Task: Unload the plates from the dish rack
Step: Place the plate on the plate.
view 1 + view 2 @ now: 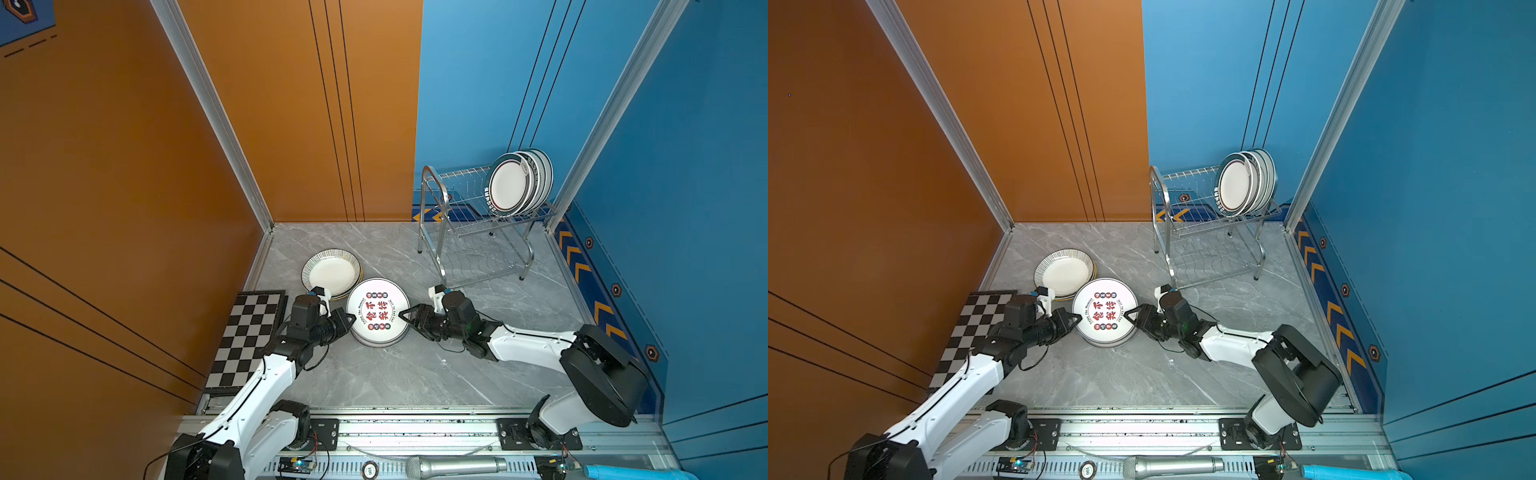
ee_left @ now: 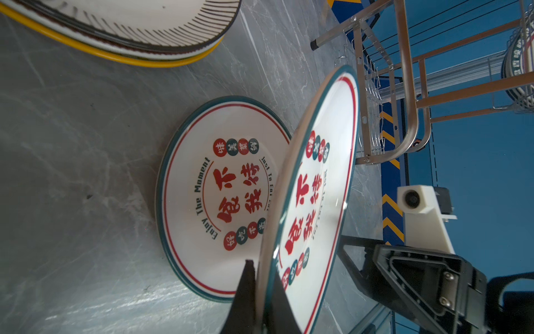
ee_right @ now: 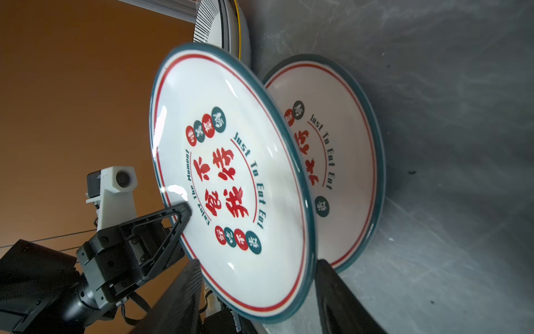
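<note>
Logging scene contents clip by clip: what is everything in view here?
lettered plates: two seen, white with red characters; one held above another on the table
striped plate: one, white; tops a stack by the board
yellow plate: one; under that stack
racked plates: about five, white, dark-rimmed; upright on the top tier
rack: one, steel; far right corner
board: one, black-white chequered; left edge
microphone: one, silver; front rail
left fingers: shut on the held plate's rim
right fingers: open, astride the opposite rim
</note>
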